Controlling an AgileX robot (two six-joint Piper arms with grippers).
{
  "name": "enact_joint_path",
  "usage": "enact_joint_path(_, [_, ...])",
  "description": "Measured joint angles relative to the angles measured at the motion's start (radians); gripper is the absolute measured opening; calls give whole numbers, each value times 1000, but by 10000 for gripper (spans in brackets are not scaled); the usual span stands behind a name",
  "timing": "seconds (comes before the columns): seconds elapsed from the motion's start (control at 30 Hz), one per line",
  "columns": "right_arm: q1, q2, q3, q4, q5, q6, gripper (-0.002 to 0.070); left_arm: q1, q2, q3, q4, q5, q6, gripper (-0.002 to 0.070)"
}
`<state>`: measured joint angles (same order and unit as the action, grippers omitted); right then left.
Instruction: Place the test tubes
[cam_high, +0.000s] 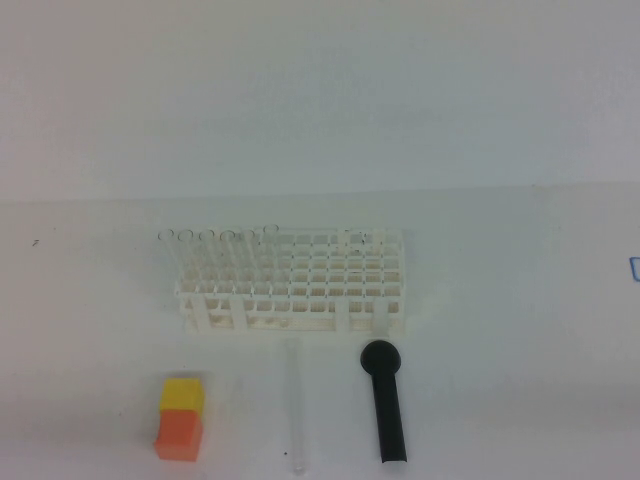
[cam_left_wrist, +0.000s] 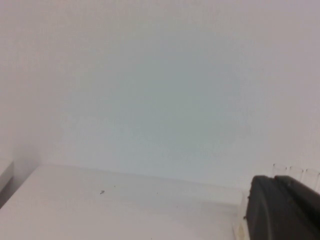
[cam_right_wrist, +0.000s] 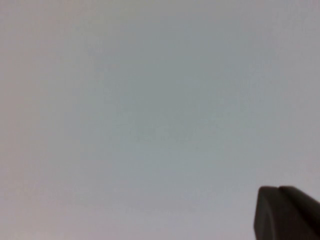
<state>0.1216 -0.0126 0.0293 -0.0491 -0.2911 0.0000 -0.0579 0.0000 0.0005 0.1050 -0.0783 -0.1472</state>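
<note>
My left gripper (cam_left_wrist: 285, 207) shows only as a dark bit beside the end of the white rack (cam_high: 295, 290); I cannot tell how wide it is. On the table (cam_high: 90, 300) sit an orange and yellow block (cam_high: 181, 418), the rack with tubes (cam_high: 205, 242) standing at its back left, one clear tube (cam_high: 295, 405) lying flat in front, and a black tool (cam_high: 386, 400). My right gripper (cam_right_wrist: 287, 212) faces a blank wall (cam_right_wrist: 150, 100); I cannot tell there either.

Left claw (cam_left_wrist: 284, 209) and right claw (cam_right_wrist: 287, 212) point forward (both aloft).
</note>
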Motion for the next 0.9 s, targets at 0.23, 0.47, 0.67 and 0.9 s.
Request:
enact_joint_path(0.23, [0, 0, 0, 0, -23, 0, -1, 0, 0, 0, 0, -27, 0, -1])
enact_joint_path(0.47, [0, 0, 0, 0, -24, 0, -1, 0, 0, 0, 0, -27, 0, -1])
enact_joint_path(0.67, [0, 0, 0, 0, -26, 0, -1, 0, 0, 0, -115, -83, -170, -1])
enact_joint_path(0.9, [0, 0, -102, 0, 48, 0, -1, 0, 0, -115, -75, -21, -175, -1])
